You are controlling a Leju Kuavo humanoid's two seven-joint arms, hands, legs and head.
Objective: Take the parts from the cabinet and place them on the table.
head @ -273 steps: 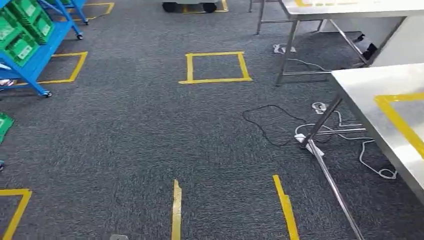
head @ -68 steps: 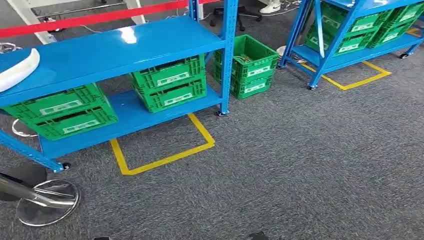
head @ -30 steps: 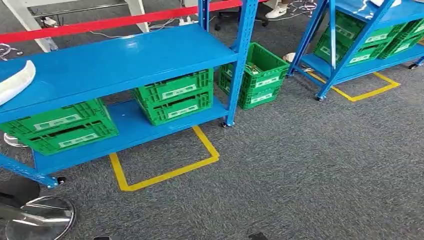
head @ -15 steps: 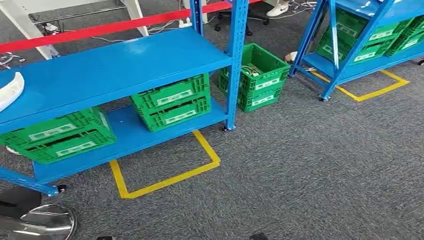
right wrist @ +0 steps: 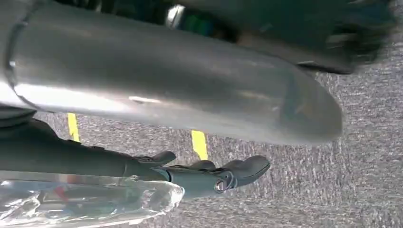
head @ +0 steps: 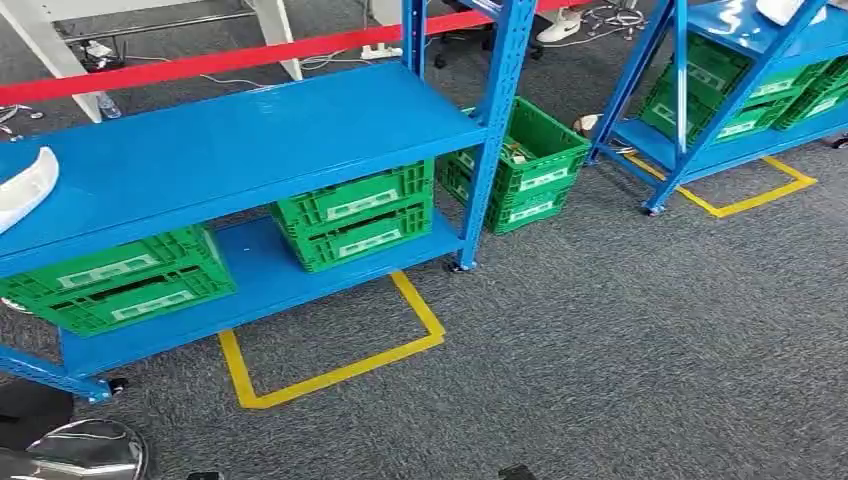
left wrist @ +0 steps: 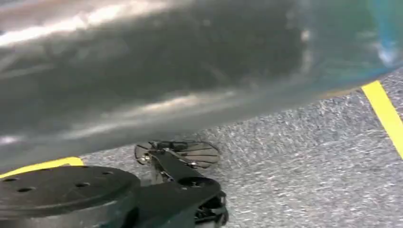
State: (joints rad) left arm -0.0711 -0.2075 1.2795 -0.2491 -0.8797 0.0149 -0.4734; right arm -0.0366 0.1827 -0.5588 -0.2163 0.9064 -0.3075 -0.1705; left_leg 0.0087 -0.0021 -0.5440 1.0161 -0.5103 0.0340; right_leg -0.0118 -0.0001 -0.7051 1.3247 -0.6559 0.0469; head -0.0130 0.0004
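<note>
A blue shelf cabinet (head: 250, 140) stands ahead of me on the left in the head view. A white curved part (head: 25, 188) lies at the left end of its upper shelf. Green crates (head: 355, 215) sit on the lower shelf. In the right wrist view my right hand (right wrist: 214, 173) hangs over the carpet with its fingers stretched out and nothing between them. Crinkled clear plastic (right wrist: 85, 199) lies alongside that hand. In the left wrist view my left hand (left wrist: 183, 183) is a dark shape over the carpet, and how its fingers lie is unclear.
A second blue rack (head: 730, 90) with green crates stands at the right, a white object (head: 785, 8) on top. A green crate (head: 530, 160) sits on the floor between the racks. Yellow tape (head: 330, 370) marks a square before the cabinet. A red band (head: 200, 62) runs behind. A chrome base (head: 85, 455) sits lower left.
My view has turned from the steel tables to the blue cabinet. Over the last second the picture drifts slightly as I move; the shelves, crates and white part stay put.
</note>
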